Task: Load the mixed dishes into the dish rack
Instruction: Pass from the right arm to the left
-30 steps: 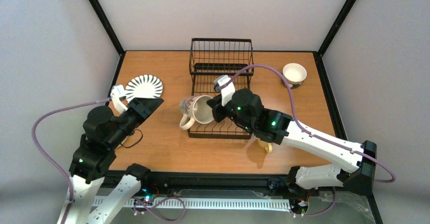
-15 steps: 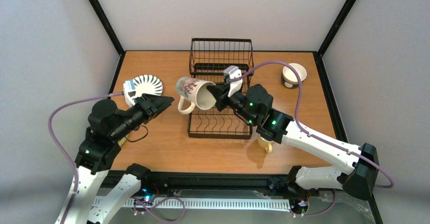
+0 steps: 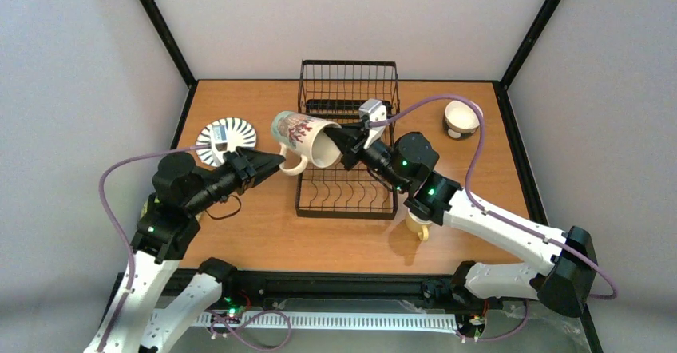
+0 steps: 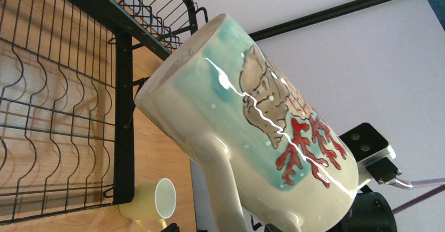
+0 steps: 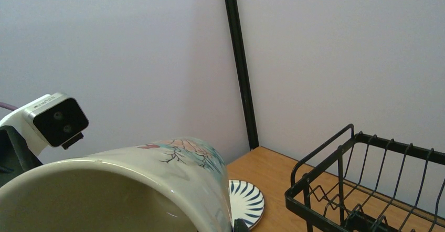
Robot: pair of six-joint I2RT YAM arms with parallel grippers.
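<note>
Mug: cream glazed ceramic mug w/ teal wash, shell + red coral print, held in the air on its side over the left edge of the black wire dish rack.
R fingers: right gripper clamped on the mug rim.
L fingers: left gripper just beside the mug handle; gap btwn fingers, we can't tell.
Left wrist cam: small yellow mug shown in part on the wood table by a rack corner; top cam mostly hides it under the right arm.
Right wrist cam: mug's plain inside; black-and-white striped plate flat beyond.
Room: cream round bowl far right, well apart.
</note>
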